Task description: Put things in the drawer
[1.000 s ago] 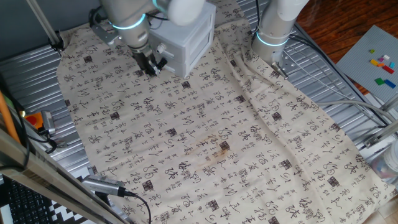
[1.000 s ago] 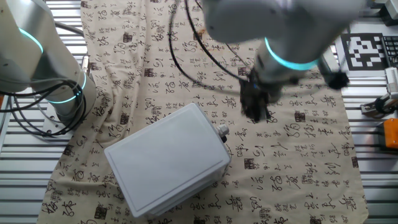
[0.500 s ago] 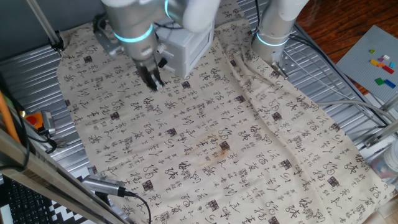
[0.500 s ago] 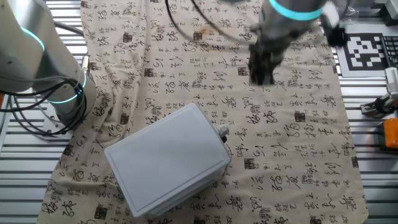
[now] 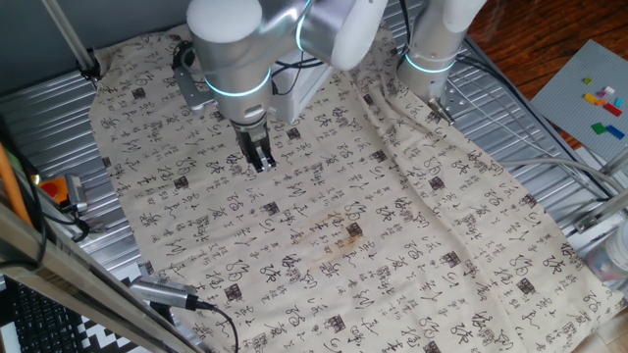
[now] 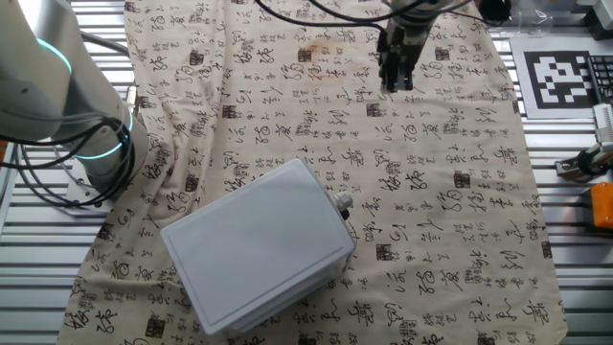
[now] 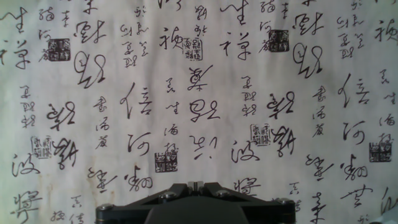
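The drawer (image 6: 259, 244) is a white-grey box lying on the patterned cloth, its tray pushed in and a small knob (image 6: 343, 205) at its front. In one fixed view my arm hides most of it. My gripper (image 5: 260, 157) hangs fingers-down over bare cloth, away from the drawer; it also shows in the other fixed view (image 6: 395, 77). In the hand view the fingertips (image 7: 196, 184) meet with nothing between them, and only printed cloth lies below. The wooden cube is not in any view.
A brownish stain (image 5: 339, 240) (image 6: 321, 53) marks the cloth mid-table, and it also shows near the gripper. A second robot base (image 5: 432, 49) stands at the cloth's far edge. A grey brick plate (image 5: 589, 98) and an orange object (image 6: 601, 206) lie off the cloth.
My gripper has moved away from the drawer's front, across the cloth toward the stain. The drawer has not moved.
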Available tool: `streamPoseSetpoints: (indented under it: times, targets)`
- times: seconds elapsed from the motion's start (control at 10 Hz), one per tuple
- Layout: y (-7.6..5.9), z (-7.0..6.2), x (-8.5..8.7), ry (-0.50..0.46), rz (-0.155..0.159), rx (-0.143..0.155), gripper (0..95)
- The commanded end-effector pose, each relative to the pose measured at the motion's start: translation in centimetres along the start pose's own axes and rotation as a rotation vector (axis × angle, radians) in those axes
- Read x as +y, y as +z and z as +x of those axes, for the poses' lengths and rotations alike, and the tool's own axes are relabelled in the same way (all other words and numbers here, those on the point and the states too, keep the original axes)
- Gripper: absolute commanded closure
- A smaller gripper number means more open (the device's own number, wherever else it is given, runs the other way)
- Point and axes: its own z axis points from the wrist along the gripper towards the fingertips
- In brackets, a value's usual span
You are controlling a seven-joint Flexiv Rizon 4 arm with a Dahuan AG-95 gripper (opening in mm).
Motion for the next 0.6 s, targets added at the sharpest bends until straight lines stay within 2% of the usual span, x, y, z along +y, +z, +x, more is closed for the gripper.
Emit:
streamPoseSetpoints:
  times: [0.1,0.6]
  targets:
    - [0.04,-0.05,-0.01,-0.005,0.008,-0.008,95.0]
    - [-0.03,-0.02,-0.01,-0.007,0.008,-0.032,95.0]
